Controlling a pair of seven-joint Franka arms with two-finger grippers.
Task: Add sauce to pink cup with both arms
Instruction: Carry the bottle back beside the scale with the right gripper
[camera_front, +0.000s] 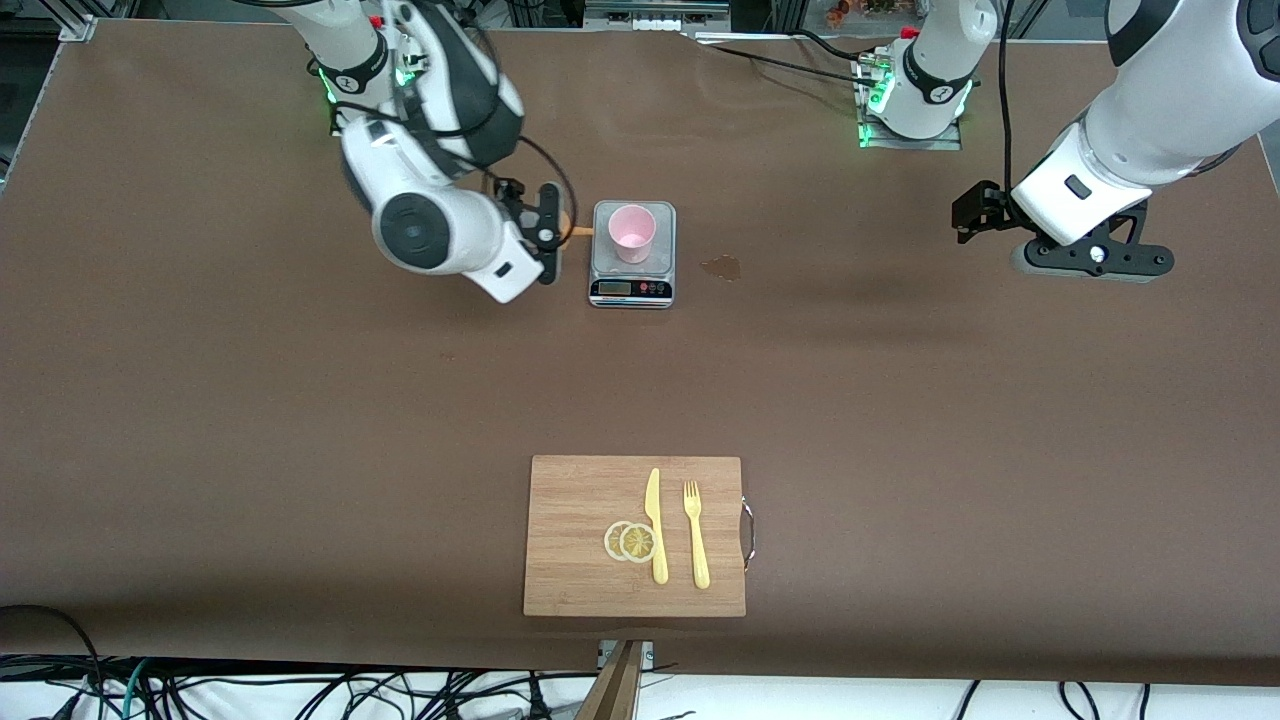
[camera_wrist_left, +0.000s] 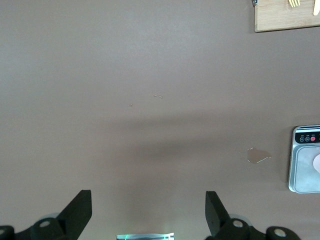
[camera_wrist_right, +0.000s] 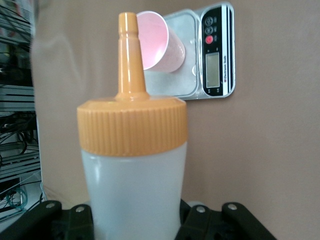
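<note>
Right wrist view fills its lower centre with the sauce bottle (camera_wrist_right: 134, 170), its whitish body clamped between the black jaws of the right gripper (camera_wrist_right: 135, 220) and its orange nozzle (camera_wrist_right: 129, 55) aimed at the mouth of the pink cup (camera_wrist_right: 157, 47) in the upper centre of the frame. The bottle appears tipped sideways so the nozzle leads toward the cup; that seems to be the reason for this grip low on the body, which leaves the cap free and the soft wall ready to be squeezed.

In the front view the cup (camera_front: 632, 232) stands upright on the grey scale (camera_front: 632, 290), upper centre of the frame, presumably so the added sauce can be weighed. The right gripper (camera_front: 545, 232) sits just beside the scale, toward the right arm's end of the table, with the orange tip (camera_front: 580, 232) poking out at the scale's edge and not yet over the cup. A small wet patch (camera_front: 722, 266) marks the brown table (camera_front: 300, 450) just beside the scale.

The left gripper (camera_front: 1090, 262) waits at the upper right of the frame, over bare table, well apart from the cup; its wrist view shows both fingers (camera_wrist_left: 75, 212) spread wide and holding nothing.

At the lower centre, a wooden board (camera_front: 570, 500) carries lemon slices (camera_front: 630, 541), a yellow knife (camera_front: 655, 525) and a yellow fork (camera_front: 696, 535), untouched.
</note>
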